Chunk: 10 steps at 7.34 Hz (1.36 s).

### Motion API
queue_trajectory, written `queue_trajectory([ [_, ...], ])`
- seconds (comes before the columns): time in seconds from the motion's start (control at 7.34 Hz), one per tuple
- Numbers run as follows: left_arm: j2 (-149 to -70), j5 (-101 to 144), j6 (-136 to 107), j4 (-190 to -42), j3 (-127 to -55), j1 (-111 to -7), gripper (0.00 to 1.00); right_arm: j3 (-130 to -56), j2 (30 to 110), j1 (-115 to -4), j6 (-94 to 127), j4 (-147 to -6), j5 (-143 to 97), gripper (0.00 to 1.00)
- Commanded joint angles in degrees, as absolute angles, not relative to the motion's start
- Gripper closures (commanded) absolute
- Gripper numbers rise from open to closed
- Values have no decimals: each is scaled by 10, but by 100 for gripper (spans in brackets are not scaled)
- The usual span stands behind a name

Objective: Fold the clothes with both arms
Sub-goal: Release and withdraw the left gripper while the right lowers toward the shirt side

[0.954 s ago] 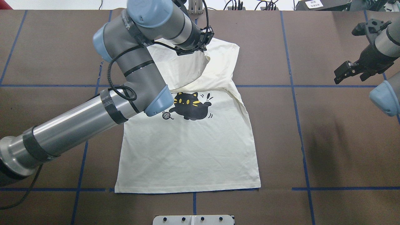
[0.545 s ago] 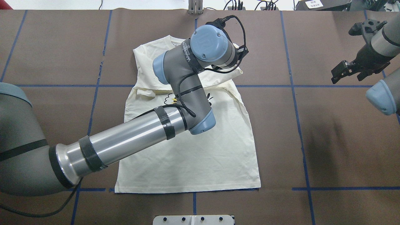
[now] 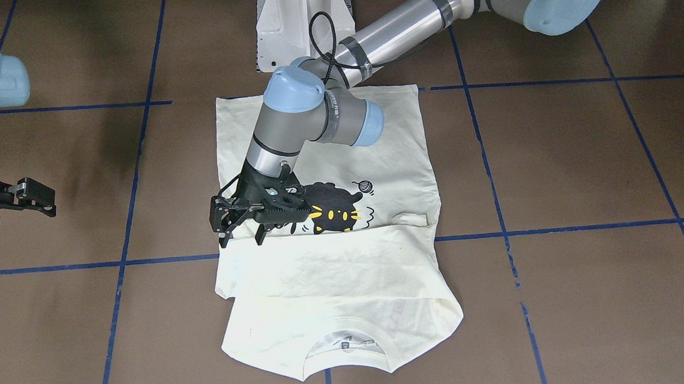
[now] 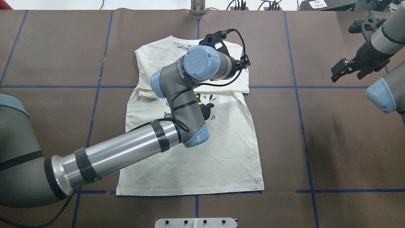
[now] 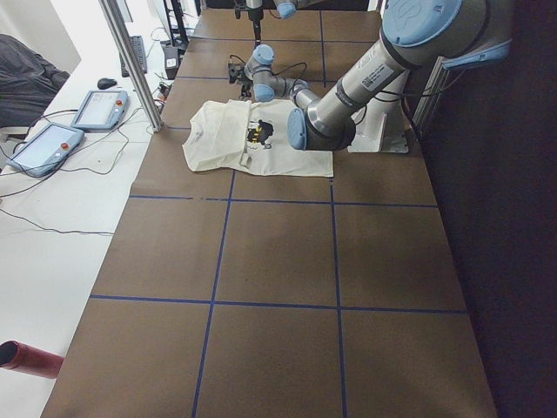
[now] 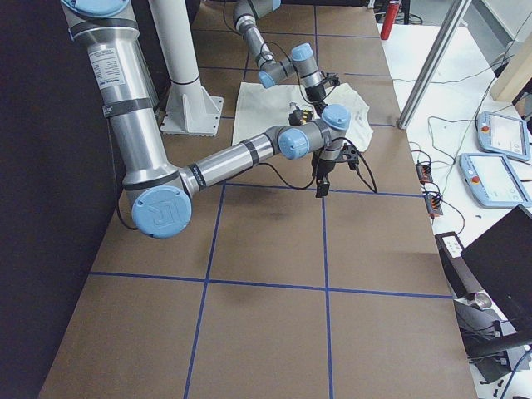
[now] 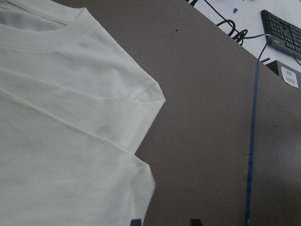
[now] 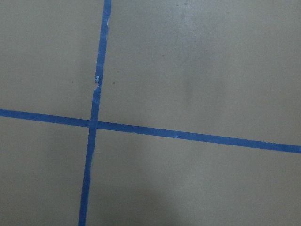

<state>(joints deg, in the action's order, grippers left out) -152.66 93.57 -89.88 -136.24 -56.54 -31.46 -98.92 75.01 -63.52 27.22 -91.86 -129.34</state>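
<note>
Cream T-shirt (image 4: 205, 158) is lying flat, sleeves tucked in, mid brown matte table (image 4: 348, 142), ribbed collar toward your edge. Left gripper (image 3: 242, 238) is hovering over its side hem, jaws apart, empty. Right gripper (image 4: 347, 74) is hanging off right, jaws apart.

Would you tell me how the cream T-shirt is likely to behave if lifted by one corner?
The T-shirt will probably droop limply: its folded-over upper part lies in soft creases. It is likely thin and light, as faint lettering shows through the fabric. Lying flat on the table, it should slide rather than roll.
</note>
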Motion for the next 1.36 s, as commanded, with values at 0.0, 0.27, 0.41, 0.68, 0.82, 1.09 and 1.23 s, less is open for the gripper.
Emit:
queue_trajectory([
  [0.0, -1469, 960, -877, -1326, -646, -324, 0, -991, 748, -608, 349, -866, -1293, 0],
  [0.27, -1359, 1074, -812, -1182, -811, -351, 0, -998, 748, -545, 487, -779, -1274, 0],
  [0.41, -1295, 1101, -763, -1107, -904, -359, 0, -1018, 749, -510, 549, -765, -1246, 0],
  [0.68, -1178, 1105, -669, -999, -1077, -364, 0, -1090, 757, -420, 674, -765, -1186, 0],
  [0.82, -1114, 1105, -638, -981, -1144, -365, 0, -1132, 767, -344, 752, -765, -1124, 0],
  [1.09, -1075, 1105, -635, -977, -1189, -366, 0, -1166, 783, -186, 871, -766, -999, 0],
  [1.23, -1076, 1104, -635, -976, -1192, -366, 0, -1161, 790, -132, 886, -766, -944, 0],
])
